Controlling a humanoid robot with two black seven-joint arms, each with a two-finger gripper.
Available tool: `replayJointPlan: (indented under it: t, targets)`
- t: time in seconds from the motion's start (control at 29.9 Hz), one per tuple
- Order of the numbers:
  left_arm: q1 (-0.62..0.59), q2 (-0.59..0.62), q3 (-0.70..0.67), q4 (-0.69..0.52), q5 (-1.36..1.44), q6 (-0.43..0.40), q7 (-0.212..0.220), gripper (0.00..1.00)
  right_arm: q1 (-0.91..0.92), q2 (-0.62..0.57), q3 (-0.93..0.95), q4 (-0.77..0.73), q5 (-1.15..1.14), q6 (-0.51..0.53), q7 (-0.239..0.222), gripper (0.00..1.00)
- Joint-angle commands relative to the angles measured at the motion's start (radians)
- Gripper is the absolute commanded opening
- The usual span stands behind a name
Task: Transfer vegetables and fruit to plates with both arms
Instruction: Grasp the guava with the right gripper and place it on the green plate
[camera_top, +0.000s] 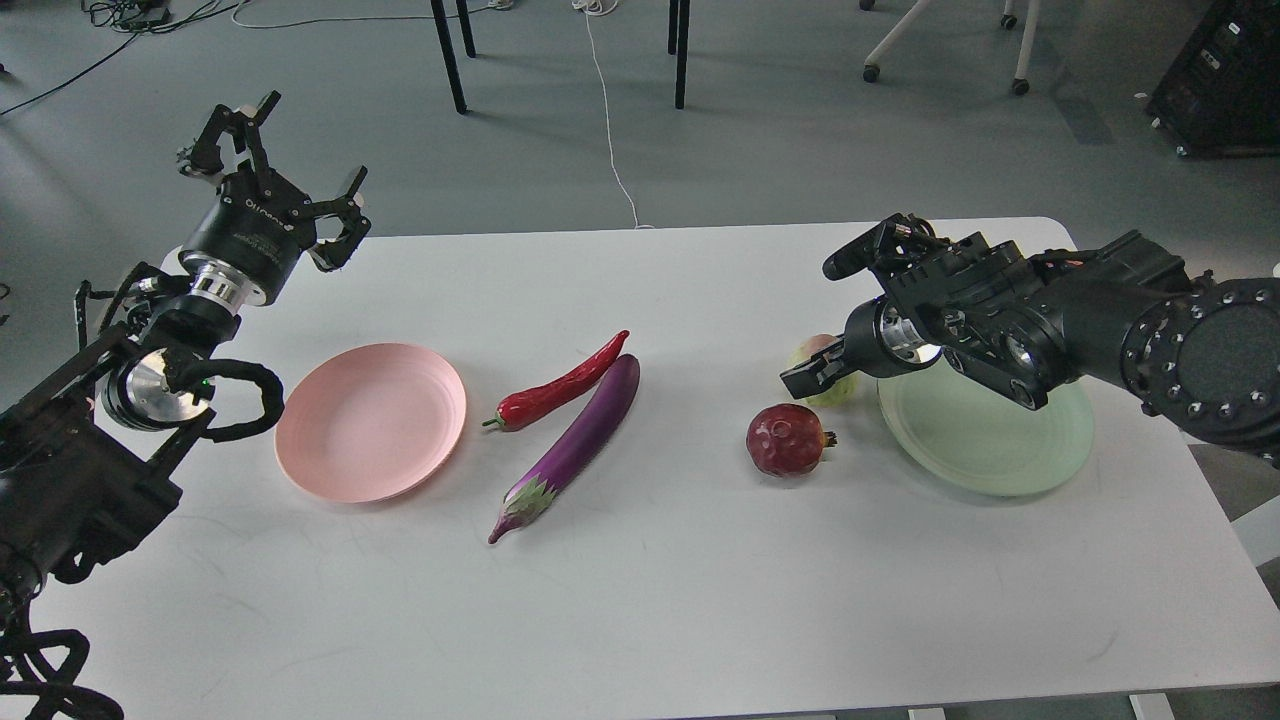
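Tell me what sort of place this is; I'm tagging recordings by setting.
Probably a lab or workshop, not a home: a plain white table on grey flooring, loose cables trailing across the floor, wheeled chair bases, and dark equipment in the far corner.

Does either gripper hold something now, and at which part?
One fruit is held. The left gripper is open in the air. The right gripper is closed on the pale green fruit, round its sides.
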Motion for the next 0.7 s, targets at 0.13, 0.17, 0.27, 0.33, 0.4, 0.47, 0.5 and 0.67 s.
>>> replayJointPlan:
  t: [0.13,0.17,0.27,0.33,0.4,0.47,0.5,0.67]
  targets:
    - [0.001,0.012,0.001,-0.001,0.000,0.000,-0.001,0.98,0.070,-0.171,0.002,0.011,-0.012,0.005,0.001,0.60]
    - [0.001,0.012,0.001,-0.001,0.000,0.000,-0.001,0.98,0.060,-0.202,0.002,0.010,-0.012,0.002,0.000,0.60]
    - [0.001,0.012,0.001,-0.001,0.000,0.000,-0.001,0.98,0.029,-0.302,0.009,0.028,-0.010,-0.011,0.001,0.60]
    - [0.002,0.012,0.001,-0.001,0.000,0.000,-0.001,0.98,0.010,-0.362,0.014,0.071,-0.013,-0.040,0.001,0.60]
    - [0.004,0.012,0.002,-0.001,0.000,0.000,-0.001,0.98,0.004,-0.414,0.014,0.114,-0.014,-0.070,0.001,0.60]
    - [0.004,0.012,0.002,-0.002,0.000,0.000,-0.001,0.98,-0.013,-0.445,0.012,0.137,-0.015,-0.089,0.001,0.61]
    - [0.004,0.011,0.002,-0.003,0.000,0.000,-0.001,0.98,-0.029,-0.451,0.014,0.139,-0.014,-0.098,0.000,0.61]
    - [0.004,0.011,0.006,-0.004,0.000,0.000,-0.001,0.98,-0.068,-0.454,0.014,0.134,-0.014,-0.152,0.000,0.66]
